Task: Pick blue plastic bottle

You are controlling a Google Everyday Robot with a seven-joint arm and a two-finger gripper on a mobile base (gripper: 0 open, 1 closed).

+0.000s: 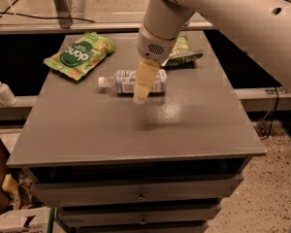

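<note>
The blue plastic bottle [126, 81] lies on its side on the grey table [87, 130], its white cap pointing left and its pale blue-and-white label facing up. My gripper [140, 97] hangs from the white arm [166, 18] right over the bottle's right half, its cream-coloured fingers [144, 81] pointing down in front of the bottle. The gripper covers part of the label.
A green snack bag [79, 55] lies at the table's back left. A second green bag [182, 51] lies at the back right, partly behind the arm. A white pump dispenser bottle [2, 91] stands on a ledge off the left side. Drawers sit below the front edge.
</note>
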